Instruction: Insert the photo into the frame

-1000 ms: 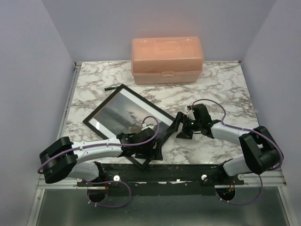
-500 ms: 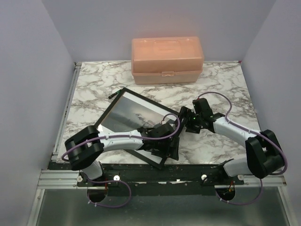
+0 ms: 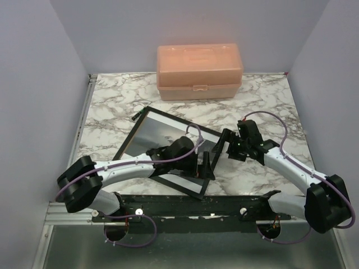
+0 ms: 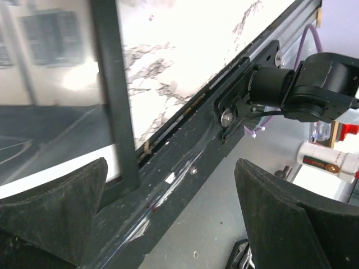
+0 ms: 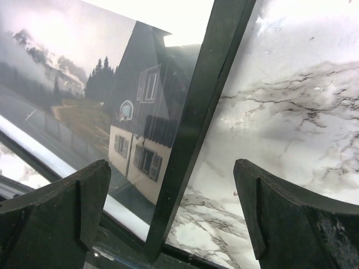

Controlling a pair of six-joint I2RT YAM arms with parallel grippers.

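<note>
Frame (image 5: 197,112) lies flat on the table, long axis far-left to near-right, photo (image 5: 112,106) showing inside. Both my grippers gape empty: left gripper (image 4: 171,163) over its near-right corner, right gripper (image 5: 172,165) over its right edge.

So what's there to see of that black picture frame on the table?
The frame is a thin black rectangle with a glossy, reflective pane; a grey landscape photo shows through it. It lies askew on the marble table, near corner over the black front rail. The left arm crosses above it; contact is unclear.
</note>
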